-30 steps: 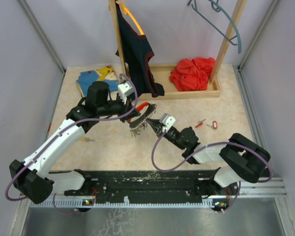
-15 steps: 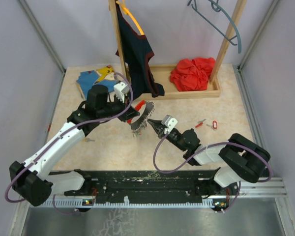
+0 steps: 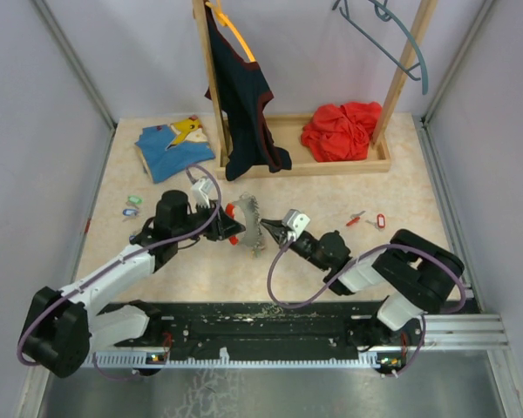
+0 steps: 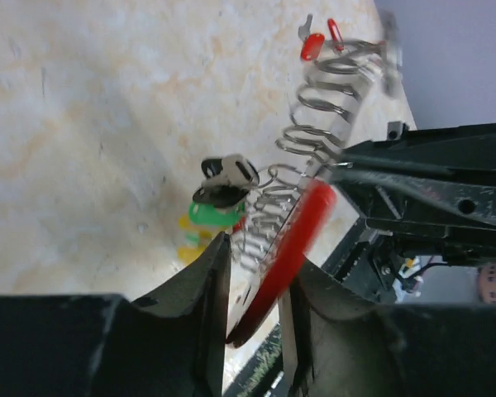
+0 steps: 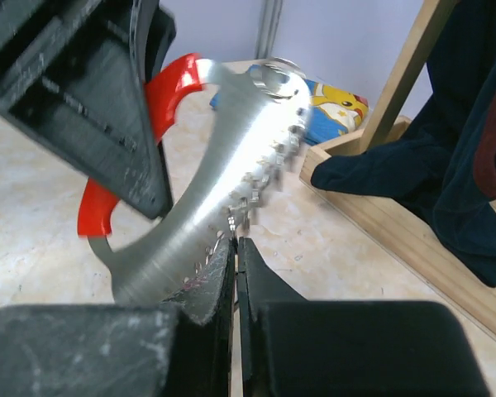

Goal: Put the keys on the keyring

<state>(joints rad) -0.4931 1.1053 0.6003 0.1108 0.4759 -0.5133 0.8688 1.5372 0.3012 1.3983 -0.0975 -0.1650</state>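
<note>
The keyring (image 3: 248,222) is a silver toothed plate with wire clips and a red handle. My left gripper (image 3: 229,225) is opening around the red handle (image 4: 285,248) low over the table; in the left wrist view the gripper (image 4: 260,256) has the handle between its fingers. Green-tagged (image 4: 219,213) and yellow-tagged (image 4: 190,244) keys hang at the ring's coil (image 4: 314,124). My right gripper (image 3: 274,229) is shut on a thin metal piece at the plate's (image 5: 198,215) toothed edge, as the right wrist view (image 5: 236,241) shows. Two red-tagged keys (image 3: 356,218) (image 3: 379,221) lie to the right. Green-tagged (image 3: 132,200) and blue-tagged (image 3: 129,211) keys lie at the left.
A wooden rack stands at the back with a dark shirt (image 3: 244,96) on a hanger and a red cloth (image 3: 340,131) on its base. A folded blue shirt (image 3: 170,139) lies at the back left. A black rail (image 3: 270,318) runs along the near edge.
Both arms have drawn back toward the near edge. The keyring has come down and slightly left with them, now held by the right gripper alone. The left arm now lies lower.
</note>
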